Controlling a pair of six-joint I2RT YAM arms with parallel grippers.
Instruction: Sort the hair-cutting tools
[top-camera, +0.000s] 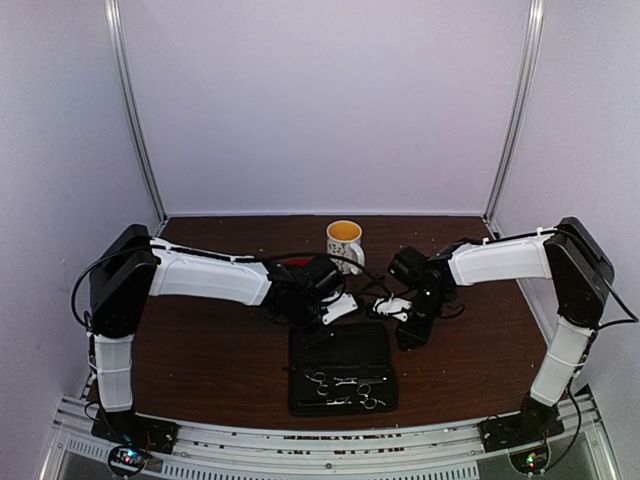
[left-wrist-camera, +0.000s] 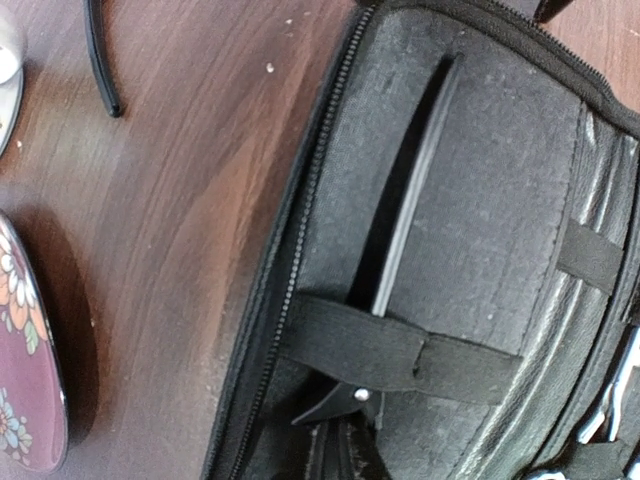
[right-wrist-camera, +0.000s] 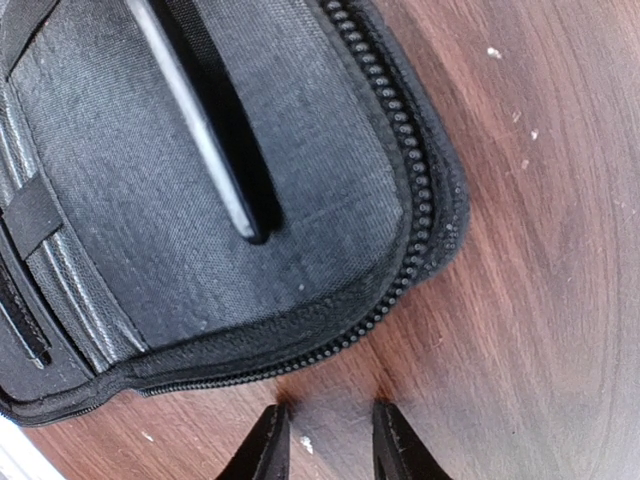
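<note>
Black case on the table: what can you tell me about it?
The case is black and rectangular, lying open and flat on the brown table between the two arms. A zip runs round its edge. Inside is a grey-black fabric lining with elastic straps; a thin black stick runs under one. Silver scissors sit in its near half.

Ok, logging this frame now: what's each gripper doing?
Left gripper: cannot tell, fingers not clearly visible.
Right gripper: open, holding nothing.

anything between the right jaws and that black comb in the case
Nothing covers the black comb here. The right gripper, jaws open, hangs over the table, and only the case's zipper rim lies between them.
</note>
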